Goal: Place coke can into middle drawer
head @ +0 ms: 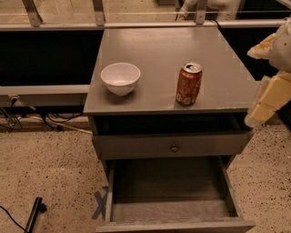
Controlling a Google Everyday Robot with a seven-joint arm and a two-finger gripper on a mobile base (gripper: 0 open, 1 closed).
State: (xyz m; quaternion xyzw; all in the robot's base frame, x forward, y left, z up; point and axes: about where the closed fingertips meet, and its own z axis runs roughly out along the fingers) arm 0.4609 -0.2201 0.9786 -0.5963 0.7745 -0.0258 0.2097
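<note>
The robot's cream-coloured gripper [267, 105] hangs at the far right edge of the view, just beside the right front corner of a grey table [154, 43] and higher than its top; it holds nothing, and whether it is open or closed cannot be told. To its left, well apart from it, the coke can [189, 83] stands upright on the table top near the front edge, its long axis vertical, silver top and pull tab facing up, white lettering on red around its side. Further left on the same top sits a white bowl [120, 78], open side up, apart from the can. Under the top is a dark recess, then a grey drawer front [136, 146] with a small round knob [174, 148]. Below that the middle drawer [168, 186] is pulled out toward the viewer, its wood-grain floor bare. Nothing lies between the can and the drawer. The floor [50, 164] is pale speckled stone, with a blue tape cross [101, 205] beside the drawer and a black object [34, 215] lower left. Metal rails [97, 13] and dark panels run behind.
</note>
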